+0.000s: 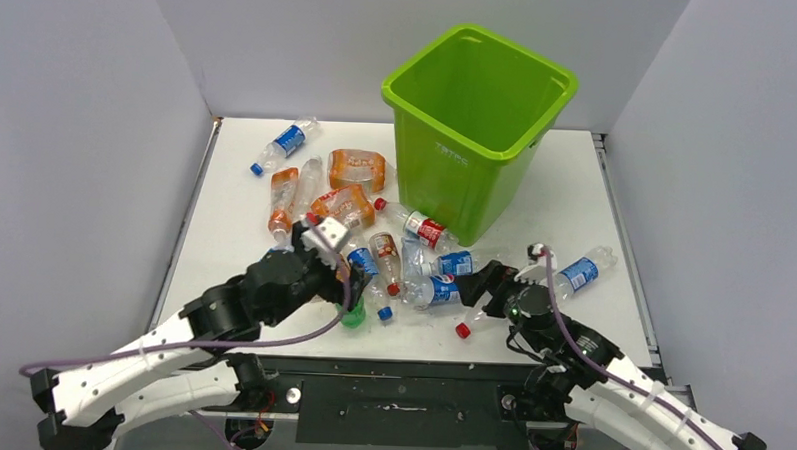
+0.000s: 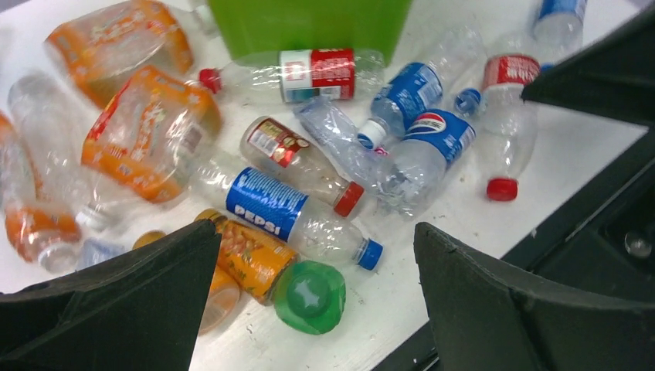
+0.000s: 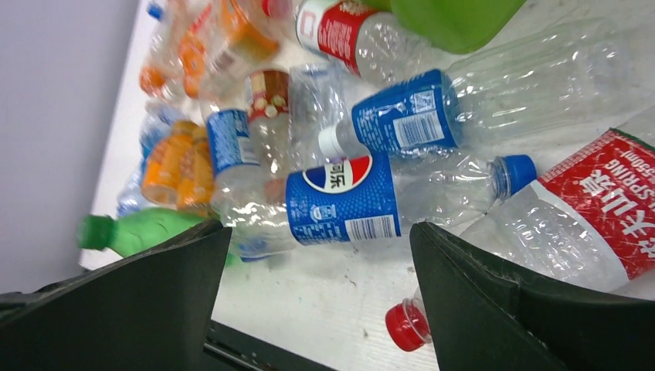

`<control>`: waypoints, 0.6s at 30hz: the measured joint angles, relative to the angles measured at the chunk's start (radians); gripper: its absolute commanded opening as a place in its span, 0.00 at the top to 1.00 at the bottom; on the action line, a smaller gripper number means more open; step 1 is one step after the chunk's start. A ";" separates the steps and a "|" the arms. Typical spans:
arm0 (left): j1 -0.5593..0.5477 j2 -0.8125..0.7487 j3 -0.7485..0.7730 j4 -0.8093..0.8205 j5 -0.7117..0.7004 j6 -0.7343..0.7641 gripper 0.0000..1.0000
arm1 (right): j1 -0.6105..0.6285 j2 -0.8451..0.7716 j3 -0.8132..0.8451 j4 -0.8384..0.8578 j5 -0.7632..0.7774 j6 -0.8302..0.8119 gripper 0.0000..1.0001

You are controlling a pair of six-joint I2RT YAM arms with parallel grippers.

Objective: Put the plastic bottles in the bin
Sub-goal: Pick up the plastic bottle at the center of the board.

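Left fingers (image 2: 123,309): spread wide, holding nothing, over the near side of the pile.
Right fingers (image 3: 131,309): spread wide, empty, over the pile's right end.
Bottles (image 1: 374,249): all that show lie on the desk (image 1: 596,192), most heaped in front of and left of the bin.
Bin (image 1: 457,162): upright at far centre; raised writing on its front, too small to read.
Pepsi bottle (image 2: 266,205): blue label reads "PEPSI", blue cap.
Logo bottle (image 3: 344,197): round Pepsi emblem with Chinese characters, blue cap.
Red-label bottle (image 3: 610,201): white Chinese characters and "SPRING".
Near edge: the red-label bottle's red cap (image 1: 463,330) and the green bottle (image 2: 309,297) lie close to it.
Room: bare desk right of the bin and along the left side; grey walls (image 1: 78,124) on three sides.
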 measured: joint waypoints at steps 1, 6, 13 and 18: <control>-0.006 0.062 0.045 -0.018 0.028 0.027 0.04 | 0.000 -0.033 -0.001 -0.014 0.023 0.024 0.10; -0.137 0.357 0.269 -0.065 0.043 0.203 0.04 | 0.000 -0.134 0.022 -0.103 0.129 0.081 0.10; -0.237 0.613 0.348 -0.111 0.027 0.453 0.00 | 0.000 -0.203 0.110 -0.243 0.214 0.102 0.10; -0.239 0.723 0.382 -0.121 0.052 0.539 0.00 | 0.000 -0.252 0.148 -0.307 0.242 0.104 0.10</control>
